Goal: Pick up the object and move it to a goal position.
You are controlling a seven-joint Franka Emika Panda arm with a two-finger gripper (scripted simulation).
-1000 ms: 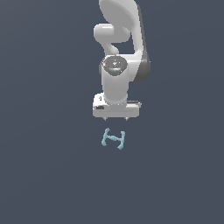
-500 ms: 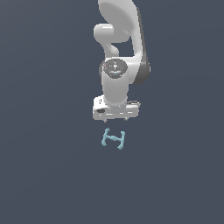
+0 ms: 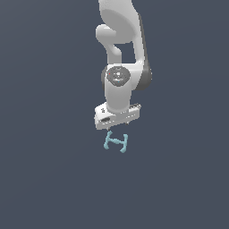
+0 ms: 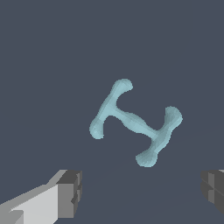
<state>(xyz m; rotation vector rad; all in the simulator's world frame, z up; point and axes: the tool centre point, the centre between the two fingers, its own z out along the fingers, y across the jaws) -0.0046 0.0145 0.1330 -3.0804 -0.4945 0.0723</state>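
On the flat dark grey-blue worktop (image 3: 49, 179) lies the object (image 3: 116, 142), a small light-teal H-shaped piece, directly below the end effector (image 3: 119, 125) and apart from it. In the exterior view its thin crossbar runs slightly downhill from the exterior view's left to the exterior view's right, with one curved end bar at each end standing across it, so the long axis follows the crossbar.

The wrist view shows the shape far more plainly: the object (image 4: 135, 122) fills the middle of that picture, its crossbar set on a diagonal and thickening a little near its middle, each end bar bowed with rounded knobs at its tips. It rests flat on the surface, and nothing touches it.

The end effector (image 4: 142, 192) is spread wide and holds nothing. In the wrist view the two dark fingertips (image 4: 70, 192) sit far apart at the edges of the picture, the gap between them wider than the whole piece, and the object lies beyond them rather than between them. The exterior view cannot show this gap well; only short finger stubs poke out under the white hand, just above the object.

That exterior view alone shows the white arm (image 3: 120, 49) rising from the hand, its wrist joint with a round grey cap facing the camera.
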